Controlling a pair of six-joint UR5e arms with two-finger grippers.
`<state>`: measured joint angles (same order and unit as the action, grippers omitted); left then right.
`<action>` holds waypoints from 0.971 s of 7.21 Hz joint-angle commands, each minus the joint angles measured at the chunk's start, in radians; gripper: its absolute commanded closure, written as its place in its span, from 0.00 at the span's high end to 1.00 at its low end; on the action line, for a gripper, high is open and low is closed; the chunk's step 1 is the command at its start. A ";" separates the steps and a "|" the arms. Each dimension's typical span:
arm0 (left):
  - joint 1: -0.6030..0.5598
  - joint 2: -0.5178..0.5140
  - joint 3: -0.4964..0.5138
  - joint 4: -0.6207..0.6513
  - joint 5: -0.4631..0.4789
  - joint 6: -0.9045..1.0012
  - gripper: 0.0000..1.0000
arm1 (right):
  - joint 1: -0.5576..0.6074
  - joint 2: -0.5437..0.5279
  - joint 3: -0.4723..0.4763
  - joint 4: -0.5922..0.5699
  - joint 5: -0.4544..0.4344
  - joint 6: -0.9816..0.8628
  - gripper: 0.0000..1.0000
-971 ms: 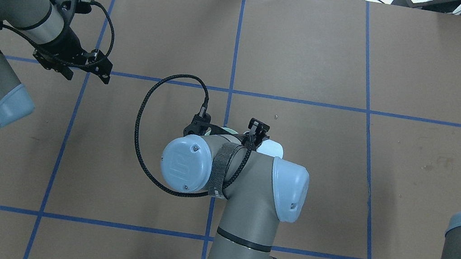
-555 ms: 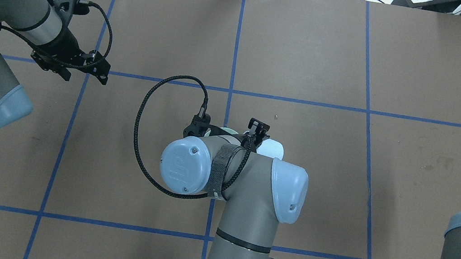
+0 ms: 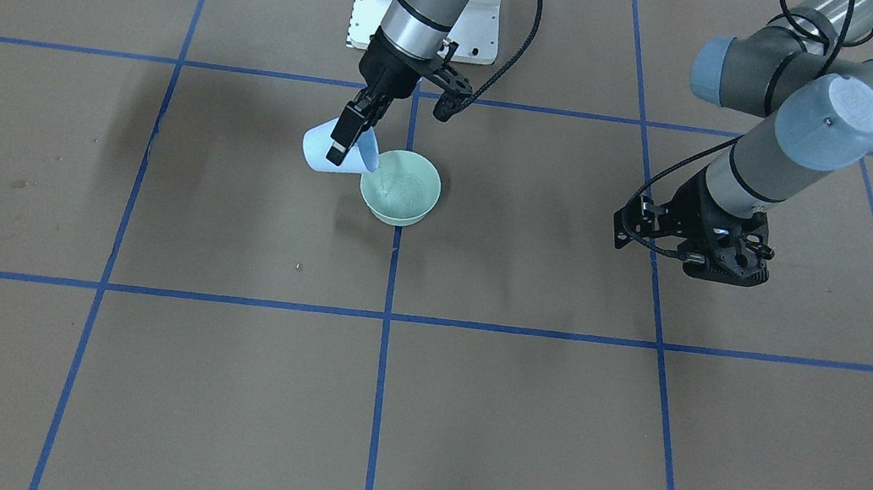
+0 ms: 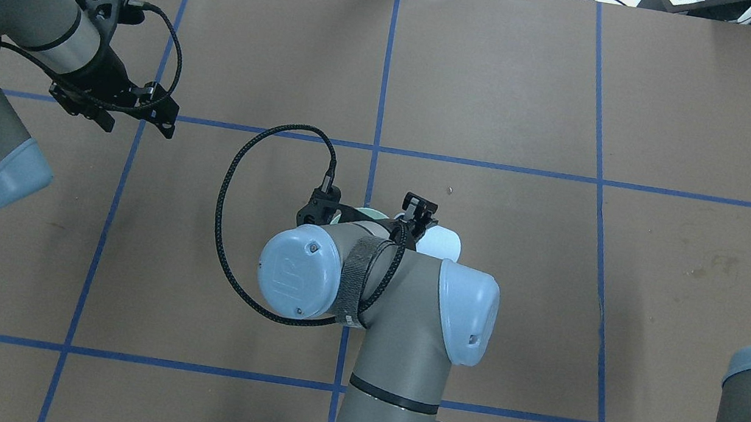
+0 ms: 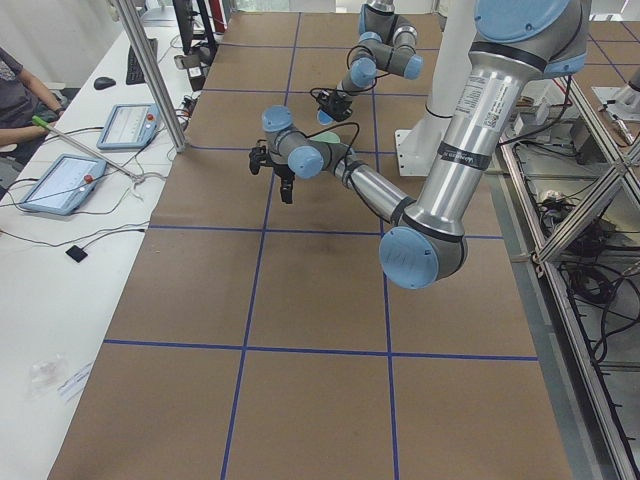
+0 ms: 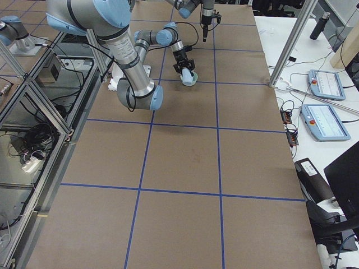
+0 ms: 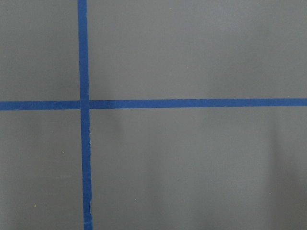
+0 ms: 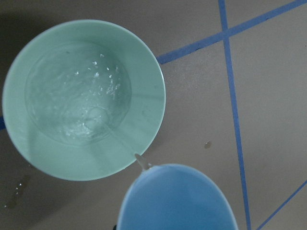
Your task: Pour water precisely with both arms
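Note:
My right gripper point(image 3: 349, 134) is shut on a light-blue cup point(image 3: 326, 151), tilted with its lip over a mint-green bowl point(image 3: 418, 206). A thin stream of water point(image 8: 120, 139) runs from the cup's lip point(image 8: 177, 201) into the bowl point(image 8: 144, 62). The water pooled there point(image 8: 76, 91) shows glints and ripples. In the overhead view my right wrist hides the gripper; only slivers of the cup point(image 4: 442, 239) and bowl point(image 4: 369, 212) show. My left gripper point(image 3: 721, 255) hangs empty over bare table far to the side and looks open; it also shows in the overhead view point(image 4: 116, 105).
The table is brown paper with a blue tape grid point(image 3: 386, 315). A few small drops point(image 8: 207, 144) lie on the paper next to the bowl. The white pedestal base point(image 3: 425, 21) stands behind the bowl. Operators' tablets point(image 6: 325, 120) sit on a side bench.
My left arm has hardly moved. My right wrist has held still over the bowl, still tilting the cup.

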<state>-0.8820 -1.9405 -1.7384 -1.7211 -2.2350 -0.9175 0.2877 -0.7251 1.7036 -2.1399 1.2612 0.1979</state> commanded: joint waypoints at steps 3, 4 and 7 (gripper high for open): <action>0.000 -0.001 -0.003 0.000 0.000 -0.003 1.00 | -0.001 0.003 -0.010 0.000 -0.006 0.000 0.03; 0.000 0.000 -0.003 0.000 0.000 -0.003 1.00 | -0.002 0.003 -0.010 0.000 -0.006 0.000 0.03; 0.000 0.000 -0.003 0.000 0.000 -0.001 1.00 | -0.004 0.009 -0.018 0.000 -0.016 -0.006 0.03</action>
<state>-0.8821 -1.9406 -1.7406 -1.7211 -2.2350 -0.9194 0.2849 -0.7181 1.6898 -2.1399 1.2512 0.1965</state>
